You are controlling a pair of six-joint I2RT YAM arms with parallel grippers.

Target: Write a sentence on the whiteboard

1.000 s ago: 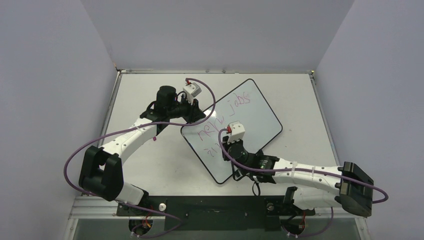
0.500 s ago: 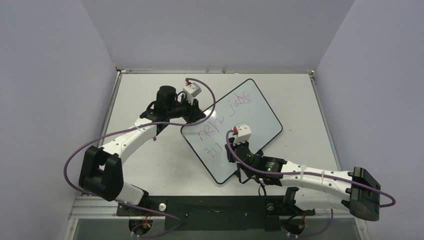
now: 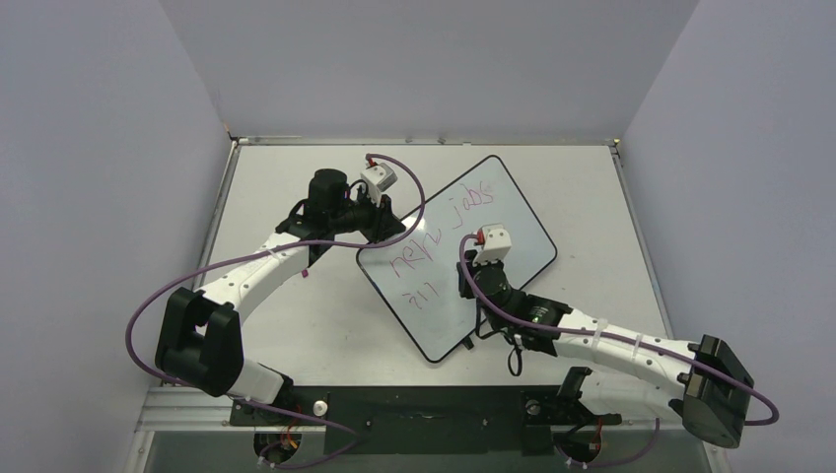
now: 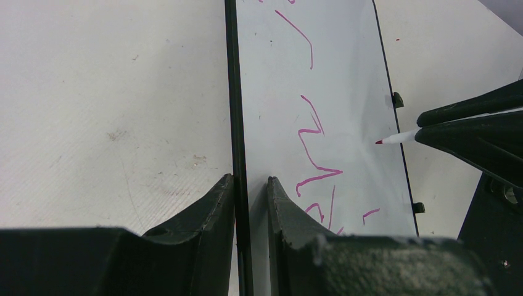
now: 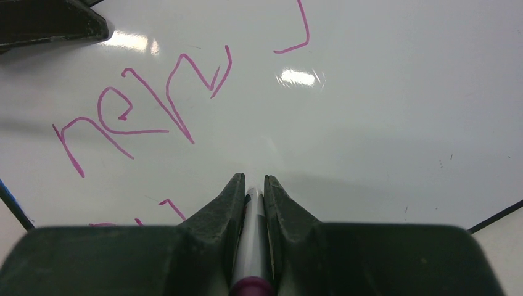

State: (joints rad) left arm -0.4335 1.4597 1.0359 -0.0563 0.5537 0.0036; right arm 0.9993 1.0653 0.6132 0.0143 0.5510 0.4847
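Our right gripper [image 5: 255,180], holding the pen [image 5: 253,234], slid toward 2 o'clock, off the words [image 5: 132,131] onto bare board [image 3: 518,212]. We think a new word comes next. Our left gripper [image 4: 250,180] pinches the board's edge.

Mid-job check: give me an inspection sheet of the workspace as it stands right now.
Surface: white table, faint scuffs beside the board in the left wrist view.
Job's things: whiteboard held up at one edge, turned diagonally; sentence in pink, two lines, the nearer one short.
Clutter: small pink thing on the table, left of the board.
Grippers: left gripper shut on the whiteboard's black-framed edge; right gripper shut on a marker, tip at bare board beside the writing, contact unclear.
Cables: purple cables loop off both arms; the left one arcs by the board's edge.
Surroundings: plain grey walls on three sides.
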